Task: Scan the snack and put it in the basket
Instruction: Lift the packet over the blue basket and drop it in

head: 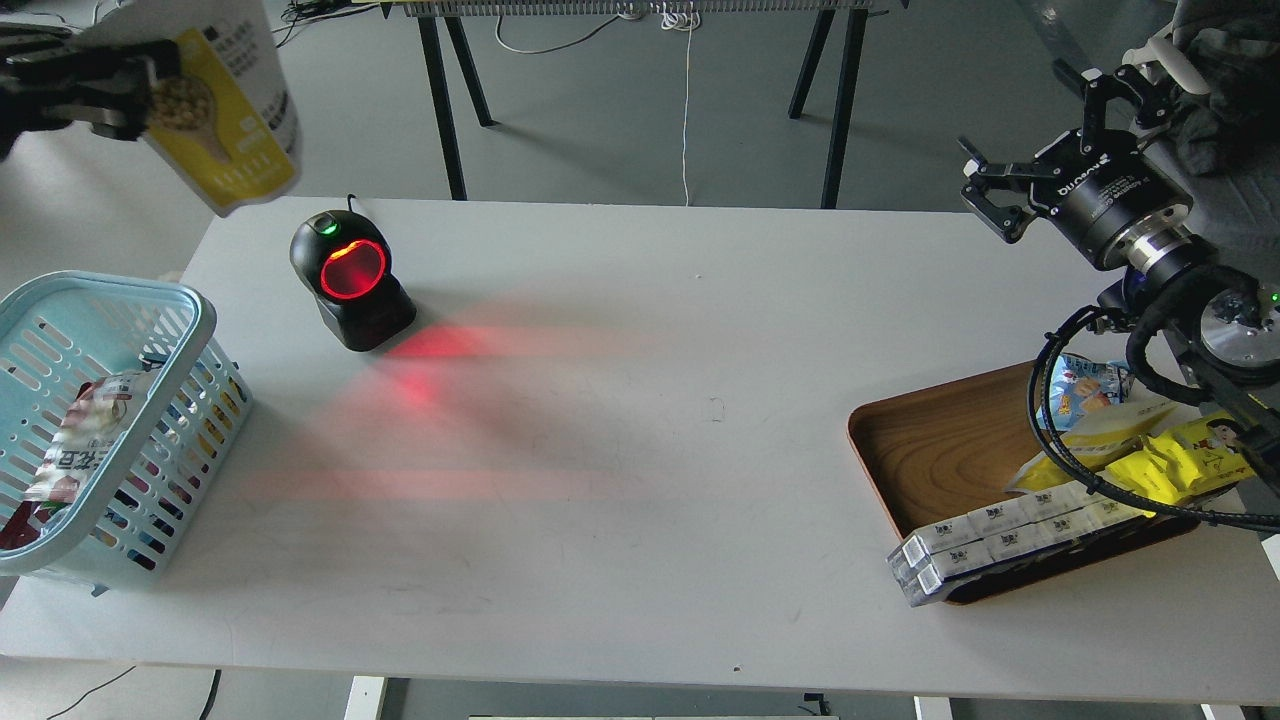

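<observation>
Snack clamped in left jaws, above basket

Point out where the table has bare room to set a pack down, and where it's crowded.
The widest bare patch runs across the table between the scanner and the wooden tray. The front strip is bare too. The tray's right half is crowded with packs, and white boxes overhang its front rim. The basket at the left edge already holds packets.
</observation>
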